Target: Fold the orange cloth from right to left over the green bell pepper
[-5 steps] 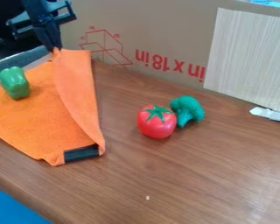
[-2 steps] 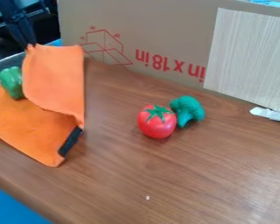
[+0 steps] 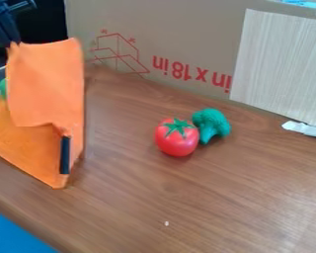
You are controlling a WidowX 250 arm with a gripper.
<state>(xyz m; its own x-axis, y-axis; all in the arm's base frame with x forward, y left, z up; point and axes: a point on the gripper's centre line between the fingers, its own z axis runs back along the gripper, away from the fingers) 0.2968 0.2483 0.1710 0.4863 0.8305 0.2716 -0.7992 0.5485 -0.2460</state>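
Observation:
At the upper left the black gripper (image 3: pixel 13 41) is shut on the top corner of an orange cloth (image 3: pixel 45 81). The held part hangs as a raised flap, while the rest of the cloth lies on the table at the left. A dark strip (image 3: pixel 65 155) shows at the cloth's right edge. Behind the flap, a sliver of the green pepper (image 3: pixel 3 88) is visible; most of it is hidden. Well to the right, a red tomato (image 3: pixel 177 138) sits beside green broccoli (image 3: pixel 211 123).
A cardboard box wall (image 3: pixel 167 29) with red markings stands along the back of the wooden table (image 3: pixel 207 197). A pale wood-grain panel (image 3: pixel 279 64) leans at the back right, with a white scrap (image 3: pixel 304 129) below it. Something blue (image 3: pixel 16 234) is at the lower left.
The gripper has moved left and slightly up with the cloth's corner. The lifted flap has swung left over the green pepper, and the cloth's right edge has drawn leftward.

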